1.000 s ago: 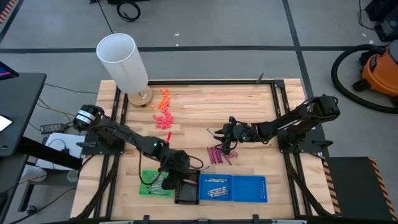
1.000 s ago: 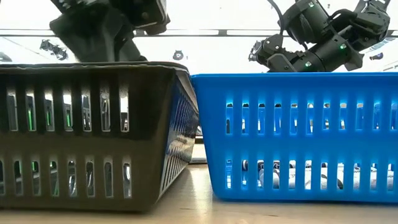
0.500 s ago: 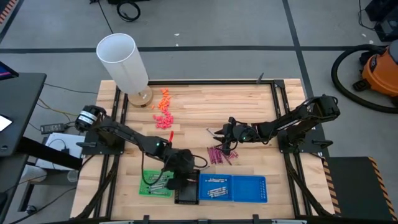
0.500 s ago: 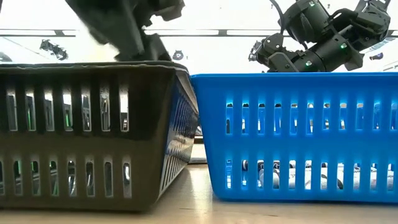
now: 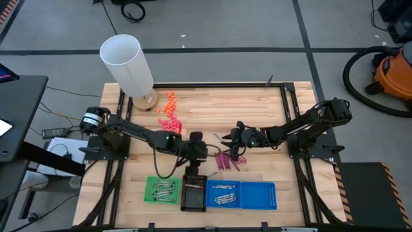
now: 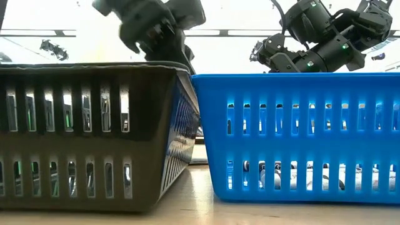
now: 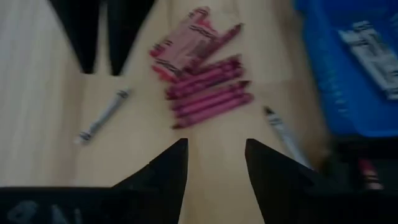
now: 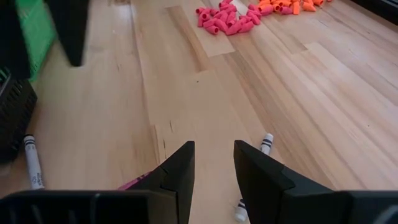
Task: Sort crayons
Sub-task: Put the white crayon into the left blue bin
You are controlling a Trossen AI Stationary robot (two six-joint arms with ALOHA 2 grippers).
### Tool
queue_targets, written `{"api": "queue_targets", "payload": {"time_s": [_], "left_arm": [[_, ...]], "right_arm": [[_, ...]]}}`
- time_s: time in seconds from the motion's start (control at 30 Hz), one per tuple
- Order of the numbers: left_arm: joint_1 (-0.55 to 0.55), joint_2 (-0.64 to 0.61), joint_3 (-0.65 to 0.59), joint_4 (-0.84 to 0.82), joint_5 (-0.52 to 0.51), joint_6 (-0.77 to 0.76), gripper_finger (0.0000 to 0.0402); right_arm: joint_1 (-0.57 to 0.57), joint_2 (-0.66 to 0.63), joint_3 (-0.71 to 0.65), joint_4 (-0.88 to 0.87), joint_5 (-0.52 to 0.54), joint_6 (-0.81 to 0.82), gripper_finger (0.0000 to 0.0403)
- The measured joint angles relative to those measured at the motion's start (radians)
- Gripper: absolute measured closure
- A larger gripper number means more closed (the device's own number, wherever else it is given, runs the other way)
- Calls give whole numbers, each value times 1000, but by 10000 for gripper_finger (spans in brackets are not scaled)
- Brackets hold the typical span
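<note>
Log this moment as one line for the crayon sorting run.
left gripper: open, empty, facing red crayons on table | right gripper: open, empty, low above table | black tray: between green and blue trays

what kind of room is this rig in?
Looks like a robotics lab or workshop, not a home: a wooden table in a metal frame on a grey concrete floor, an orange shop vacuum beside it, loose cables on the floor.

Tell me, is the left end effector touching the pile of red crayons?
Apart. The left wrist view shows bare wood between the open left end effector and the red crayons.
</note>
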Motion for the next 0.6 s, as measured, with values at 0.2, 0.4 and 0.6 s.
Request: {"api": "queue_targets", "payload": {"time_s": [0.2, 0.4, 0.6], "left_arm": [[74, 30, 0, 66, 0, 75, 230], [140, 56, -2, 94, 0, 131, 230], [201, 104, -1, 190, 0, 188, 230]], "right_arm": [[0, 0, 0, -53, 50, 0, 281], [0, 6, 0, -76, 81, -6, 281], [-3, 33, 0, -111, 84, 13, 281]]}}
